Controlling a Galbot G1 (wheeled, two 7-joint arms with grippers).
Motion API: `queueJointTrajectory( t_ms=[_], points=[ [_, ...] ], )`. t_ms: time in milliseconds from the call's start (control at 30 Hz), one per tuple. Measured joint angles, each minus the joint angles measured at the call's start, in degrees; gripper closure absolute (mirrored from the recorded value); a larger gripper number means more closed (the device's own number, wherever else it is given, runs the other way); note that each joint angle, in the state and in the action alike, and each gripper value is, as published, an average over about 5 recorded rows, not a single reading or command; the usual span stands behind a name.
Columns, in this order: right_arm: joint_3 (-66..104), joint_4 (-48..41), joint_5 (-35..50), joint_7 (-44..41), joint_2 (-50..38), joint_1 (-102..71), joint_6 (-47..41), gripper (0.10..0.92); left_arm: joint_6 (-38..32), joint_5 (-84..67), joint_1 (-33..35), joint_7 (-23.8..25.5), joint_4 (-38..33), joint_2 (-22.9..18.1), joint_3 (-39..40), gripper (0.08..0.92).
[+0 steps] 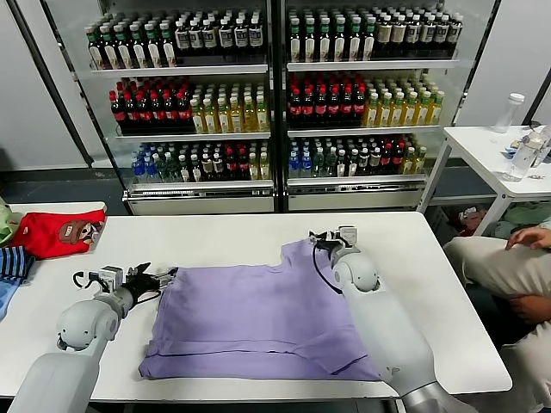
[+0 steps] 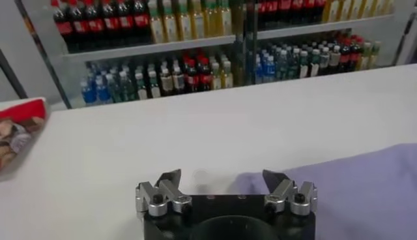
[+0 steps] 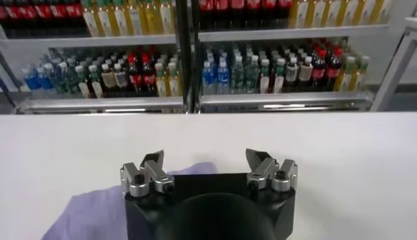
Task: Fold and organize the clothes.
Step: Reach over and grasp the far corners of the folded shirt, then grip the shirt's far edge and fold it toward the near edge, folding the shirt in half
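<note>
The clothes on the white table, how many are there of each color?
Purple: 1, the T-shirt lying flat between the left hand and right hand
Red: 1, the red garment
Blue striped: 1, the striped cloth
Green: 1, the green cloth
Total: at least 4

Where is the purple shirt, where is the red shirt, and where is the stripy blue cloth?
purple shirt (image 1: 258, 323): head view, middle of its plain front.
red shirt (image 1: 43, 234): head view, red part beside the brown patch.
stripy blue cloth (image 1: 12, 262): head view, its striped top at the table's left edge.
</note>
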Motion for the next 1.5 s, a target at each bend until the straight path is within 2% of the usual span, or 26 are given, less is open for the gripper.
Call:
queueJointTrajectory(
  t_ms=[233,367,967,1067,1233,1500],
  points=[
    [-0.25,-1.07,0.15,1.21,0.37,0.27,-0.03,0.214,0.09,0.17,-1.35,1.49,2.06,-0.27,0.25,0.178],
    [-0.23,-1.23,0.83,1.91,0.55,0.27,-0.25,0.31,0.08,0.1,-1.59,2.21,2.86,-0.5,0.27,0.226],
    [0.06,-0.55,2.56,1.63,0.52,-0.53,1.05,0.828,-0.8,-0.77,-1.61,5.11,3.71,-1.43,-0.09,0.744],
    [0.09,1.37,2.79,1.44,-0.2,-1.27,1.51,0.894,-1.18,-1.04,-1.33,4.94,3.31,-1.4,-0.1,0.83],
    [0.29,8.46,4.08,1.57,-2.77,-4.16,1.2,0.911,-2.39,-2.58,-0.12,4.23,1.6,-0.74,-0.69,0.913],
    [2.16,22.64,6.22,1.62,-8.01,-12.12,-0.15,0.911,-4.73,-6.33,4.74,3.59,-3.22,0.78,-3.19,0.915]
  ],
)
